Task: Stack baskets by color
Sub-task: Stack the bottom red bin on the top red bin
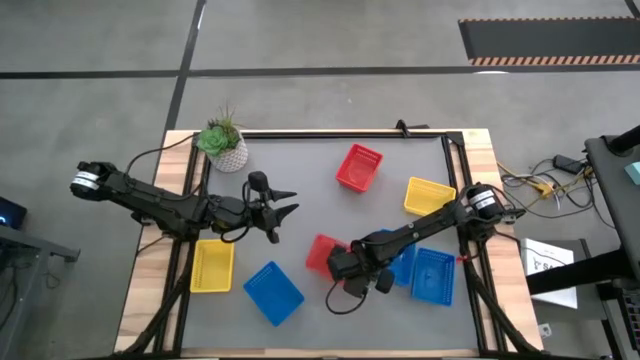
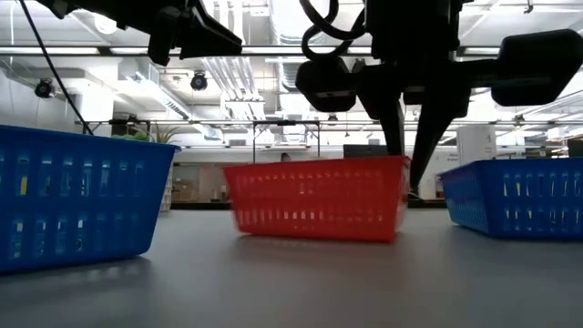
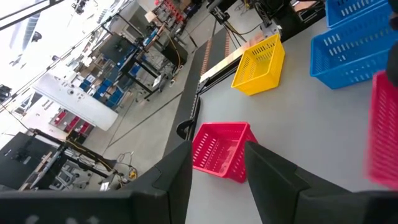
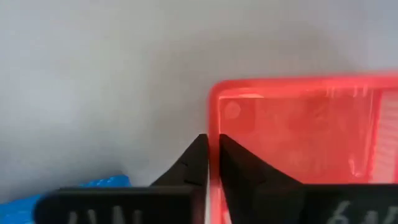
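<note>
Right gripper [image 4: 212, 158] is clamped on the side wall of a red basket [image 1: 322, 252] at lower centre of the high view, one finger inside the rim and one outside. In the low view this basket [image 2: 319, 208] sits mid-frame on the grey table [image 1: 320, 200]. Left gripper [image 1: 285, 212] hangs left of centre with fingers spread, holding nothing. A second red basket [image 1: 359, 167] lies at upper centre. One yellow basket [image 1: 428, 196] lies right of it, another [image 1: 212, 265] at lower left. One blue basket [image 1: 273, 292] lies at lower centre; more blue baskets [image 1: 432, 275] lie at lower right. Potted plant [image 1: 224, 142] stands at upper left.
</note>
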